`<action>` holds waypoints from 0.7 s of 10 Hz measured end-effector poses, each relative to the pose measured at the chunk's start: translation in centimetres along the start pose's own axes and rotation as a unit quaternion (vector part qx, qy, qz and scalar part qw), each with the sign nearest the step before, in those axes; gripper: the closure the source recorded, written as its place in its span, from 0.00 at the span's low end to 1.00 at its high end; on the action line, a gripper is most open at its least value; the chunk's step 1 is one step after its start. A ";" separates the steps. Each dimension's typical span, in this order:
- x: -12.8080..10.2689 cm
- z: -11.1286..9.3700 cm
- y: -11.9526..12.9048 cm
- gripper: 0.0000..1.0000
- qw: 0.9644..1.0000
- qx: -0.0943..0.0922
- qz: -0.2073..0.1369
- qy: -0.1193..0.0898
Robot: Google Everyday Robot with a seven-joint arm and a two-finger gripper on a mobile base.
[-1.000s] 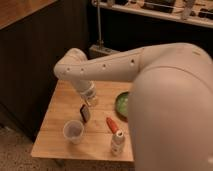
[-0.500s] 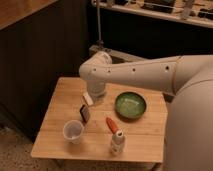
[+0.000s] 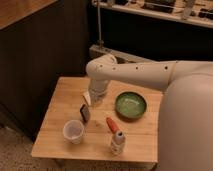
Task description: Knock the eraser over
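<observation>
Gripper (image 3: 95,98) hangs below the arm's white elbow, over the middle of the desk toward the back edge, just behind the eraser. Its state can't be read from this view.

Eraser (image 3: 85,113) is a small dark block with a reddish edge, standing upright on the wooden desk (image 3: 55,125), left of center, and not yet knocked over. No visible contact between it and the gripper, though they are near each other.

Clear plastic cup (image 3: 73,131) stands just in front of the eraser, toward the front-left corner. Flat pale square piece (image 3: 87,96) lies just behind the eraser, partly under the gripper. Green bowl (image 3: 130,105) sits right of center. Orange-red thing (image 3: 112,124), maybe a marker or a carrot-shaped toy, lies in front of the bowl, and a small white bottle (image 3: 117,142) stands near the front edge.

Step in hand looks like the approach: lining up the gripper beside the eraser. Next move likely needs a low sideways or forward sweep into the eraser's upper part so it tips. Push direction matters: a shove straight toward the front edge could send it into the cup.
</observation>
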 end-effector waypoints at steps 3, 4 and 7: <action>0.1 3.1 0.2 1.00 0.999 -0.019 -0.006 -0.026; 0.3 3.8 0.4 1.00 0.999 -0.021 -0.004 -0.039; 1.5 5.8 0.7 1.00 0.996 -0.032 0.013 -0.085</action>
